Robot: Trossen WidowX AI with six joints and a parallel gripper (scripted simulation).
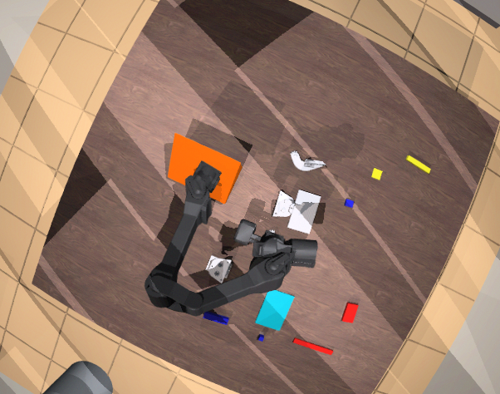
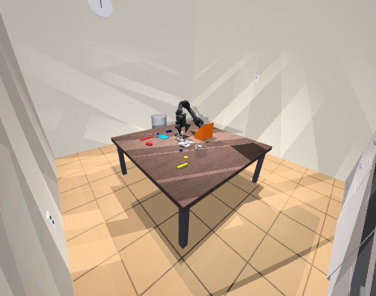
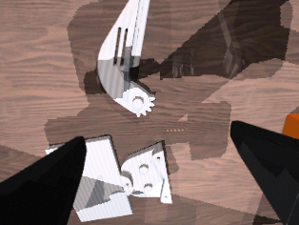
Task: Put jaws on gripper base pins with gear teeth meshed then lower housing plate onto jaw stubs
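My gripper [image 3: 158,135] [image 2: 182,130] is open and empty, its fingers above the table on either side of the gap between a jaw and the base. That white jaw [image 3: 111,78] [image 2: 180,138] lies flat, gear teeth toward the base; the arm mostly covers it in the top view. The other white jaw [image 1: 301,164] [image 2: 197,147] lies apart, beyond the base. What looks like the gripper base [image 1: 281,205] [image 3: 153,178] shows two round pins, beside a white rectangular block [image 1: 303,212] [image 3: 97,159]. No jaw is on it. A white plate [image 1: 213,263] with two round features, probably the housing plate, lies near the arm.
An orange wedge-like block [image 1: 205,159] [image 2: 205,132] stands by the arm's base. A cyan plate [image 1: 275,309] [image 2: 163,136], red pieces [image 1: 350,312] [image 1: 312,346], blue pieces [image 1: 349,203] [image 1: 215,317] and yellow pieces [image 1: 376,174] [image 1: 418,164] lie around the table.
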